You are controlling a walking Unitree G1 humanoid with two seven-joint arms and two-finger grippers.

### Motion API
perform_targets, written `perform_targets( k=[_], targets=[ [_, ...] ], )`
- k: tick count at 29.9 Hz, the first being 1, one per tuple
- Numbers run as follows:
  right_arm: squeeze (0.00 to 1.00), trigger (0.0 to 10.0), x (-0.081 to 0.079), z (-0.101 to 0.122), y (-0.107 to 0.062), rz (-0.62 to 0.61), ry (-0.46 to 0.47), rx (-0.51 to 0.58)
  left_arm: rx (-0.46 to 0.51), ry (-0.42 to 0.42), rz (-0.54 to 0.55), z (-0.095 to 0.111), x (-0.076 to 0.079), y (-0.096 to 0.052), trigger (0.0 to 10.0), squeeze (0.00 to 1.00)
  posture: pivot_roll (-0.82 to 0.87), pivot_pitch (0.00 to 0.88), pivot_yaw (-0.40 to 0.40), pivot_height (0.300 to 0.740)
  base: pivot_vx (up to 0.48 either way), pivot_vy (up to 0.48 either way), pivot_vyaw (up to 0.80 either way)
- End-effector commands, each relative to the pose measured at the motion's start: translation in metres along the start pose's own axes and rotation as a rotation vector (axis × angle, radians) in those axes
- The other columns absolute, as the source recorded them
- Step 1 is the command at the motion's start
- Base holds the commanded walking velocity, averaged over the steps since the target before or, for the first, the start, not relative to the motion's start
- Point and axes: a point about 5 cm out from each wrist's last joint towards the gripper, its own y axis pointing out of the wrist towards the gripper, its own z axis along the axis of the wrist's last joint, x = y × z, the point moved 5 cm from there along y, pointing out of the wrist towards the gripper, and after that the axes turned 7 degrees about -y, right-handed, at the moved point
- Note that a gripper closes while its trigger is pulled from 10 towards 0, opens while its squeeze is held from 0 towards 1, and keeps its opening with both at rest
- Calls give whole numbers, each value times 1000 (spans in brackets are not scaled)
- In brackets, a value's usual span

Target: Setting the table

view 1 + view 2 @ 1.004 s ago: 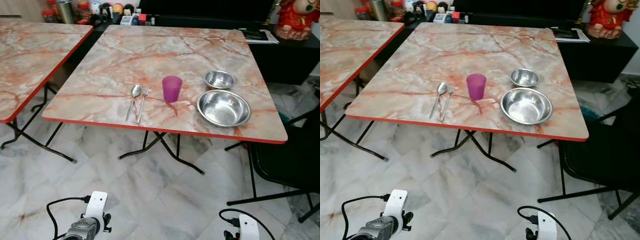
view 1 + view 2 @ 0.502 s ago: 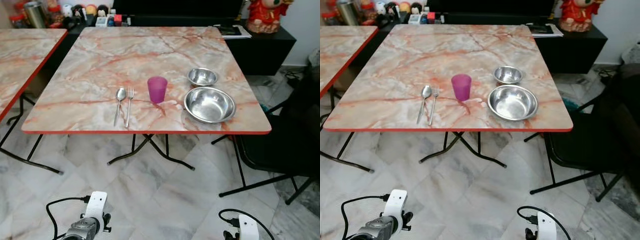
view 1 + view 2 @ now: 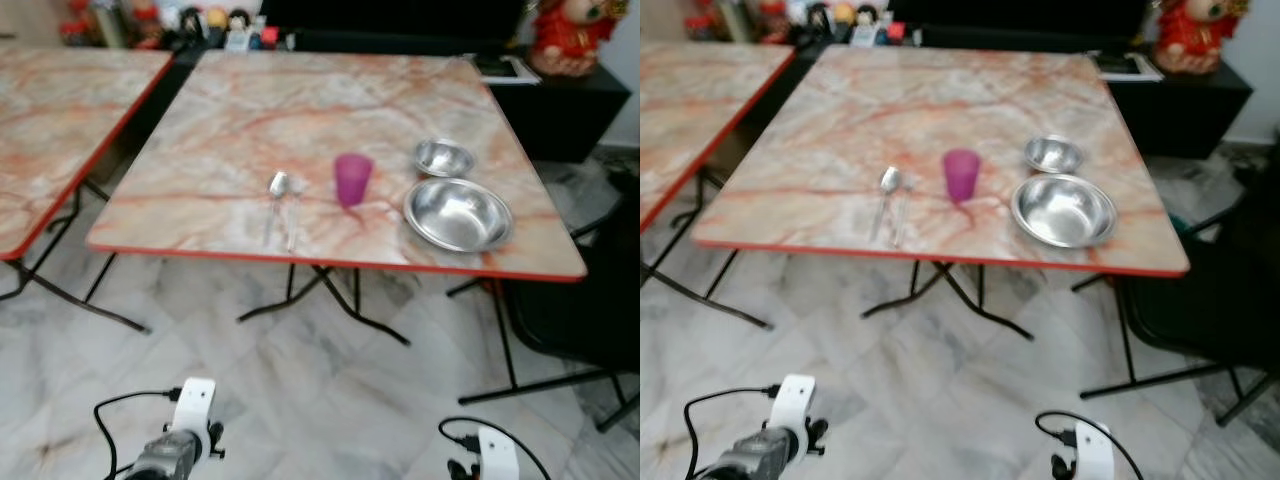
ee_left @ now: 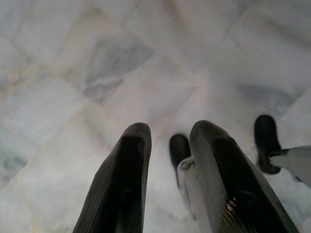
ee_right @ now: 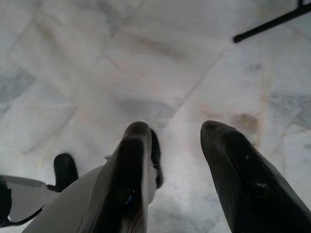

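Marble-pattern folding table (image 3: 250,110) with steel spoon (image 3: 276,188), fork (image 3: 293,210), purple plastic cup (image 3: 352,179), two steel bowls (image 3: 457,213) far ahead, above both grippers. Left gripper (image 4: 167,145), right gripper (image 5: 177,145) low over floor, fingers narrowly parted, empty. Risk: blurred approach, misjudged reach tips cup.

Motion blur smears the spoon (image 3: 276,190) and fork (image 3: 293,212) together.

I see open marble floor (image 3: 330,390) between me and the table (image 3: 250,120). Its near edge carries a spoon (image 3: 276,190), fork (image 3: 293,215), purple cup (image 3: 352,179) and two steel bowls (image 3: 457,213); the far half lies bare. A black chair (image 3: 590,310) crowds the right corner.
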Motion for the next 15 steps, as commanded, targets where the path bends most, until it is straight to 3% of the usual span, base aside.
perform_targets(
  k=[1,5,15],
  targets=[
    [0,10000,-1,-7,-1,-7,25,-17,-15,9,17,-4,-6,-1,10000,0,-38,104,-3,740,0,0,0],
    [0,10000,0,-7,-1,-18,27,-17,-8,33,10,-2,-5,-1,10000,0,-37,103,-3,740,0,0,0],
    [0,10000,1,-5,-1,-33,40,-3,3,0,-1,-2,-3,-1,10000,0,-37,102,-2,740,0,0,0]
  ],
)
